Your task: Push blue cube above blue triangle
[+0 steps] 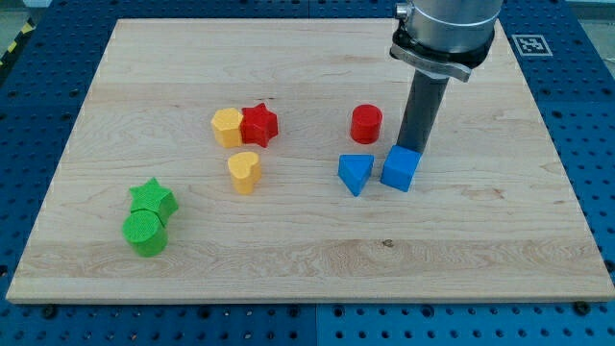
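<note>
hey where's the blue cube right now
The blue cube sits right of centre in the camera view, just right of the blue triangle, with my tip right behind its upper edge.

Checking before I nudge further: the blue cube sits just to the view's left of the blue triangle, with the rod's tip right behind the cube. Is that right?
Not quite. In the camera view the blue cube sits just to the view's right of the blue triangle, not its left. The rest holds: my tip is right behind the cube, on its upper side in the view.
</note>
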Available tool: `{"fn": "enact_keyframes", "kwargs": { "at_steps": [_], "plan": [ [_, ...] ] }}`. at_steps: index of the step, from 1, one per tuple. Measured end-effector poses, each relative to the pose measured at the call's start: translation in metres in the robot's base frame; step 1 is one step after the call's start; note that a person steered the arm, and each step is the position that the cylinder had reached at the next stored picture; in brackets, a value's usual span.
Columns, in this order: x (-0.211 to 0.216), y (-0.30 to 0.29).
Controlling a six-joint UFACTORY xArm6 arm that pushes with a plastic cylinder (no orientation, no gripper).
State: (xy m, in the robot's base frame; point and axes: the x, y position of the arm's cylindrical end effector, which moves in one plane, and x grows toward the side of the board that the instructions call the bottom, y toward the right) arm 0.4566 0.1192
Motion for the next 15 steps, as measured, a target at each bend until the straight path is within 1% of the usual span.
{"fn": "enact_keyframes", "kwargs": {
  "at_steps": [1, 3, 5, 6, 7, 8, 9, 10, 11, 13, 14, 15],
  "plan": [
    [0.003, 0.001],
    [0.012, 0.031],
    [0.015, 0.033],
    [0.027, 0.053],
    [0.048, 0.055],
    [0.067, 0.043],
    [0.055, 0.005],
    [0.053, 0.003],
    [0.026, -0.001],
    [0.007, -0.005],
    [-0.004, -0.024],
    [0.006, -0.037]
  ]
}}
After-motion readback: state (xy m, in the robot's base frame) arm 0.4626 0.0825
